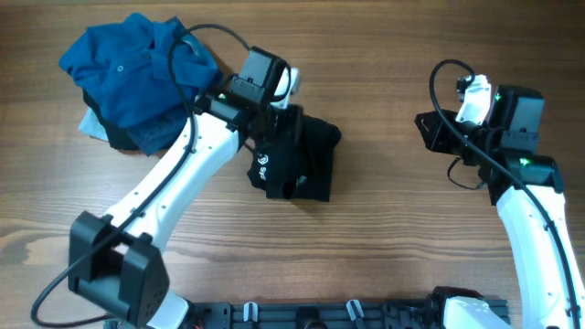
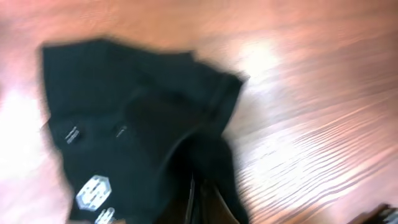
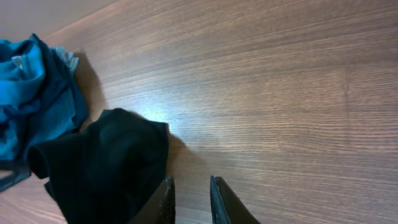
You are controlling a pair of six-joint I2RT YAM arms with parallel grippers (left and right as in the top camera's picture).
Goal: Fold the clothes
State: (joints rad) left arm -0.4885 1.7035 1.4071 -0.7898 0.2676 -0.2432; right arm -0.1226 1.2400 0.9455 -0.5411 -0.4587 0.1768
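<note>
I'm clamping my left pincer [image 1: 277, 117] shut on the black shirt [image 1: 309, 160], bunched mid-frame on the desk [image 1: 393, 238]. My right pincer [image 3: 191, 182] is hanging barely open, empty, at the right.

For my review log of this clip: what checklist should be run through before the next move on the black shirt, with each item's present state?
1. Grip of the left gripper on the black short-sleeved cloth shirt: ok. It is shut with cloth gathered up to it, though that view is blurred.
2. Free right gripper: ok. It is slightly open with nothing between the fingers, above the bare wooden table.
3. Shirt lying flat: not ok. It is bunched in layers, with the white round logo at its edge.
4. Shirt apart from the crumpled pile of blue and dark clothes: cannot tell. The left arm covers the gap.
5. Room beside the shirt: ok. There is bare wood between it and the right gripper.
</note>
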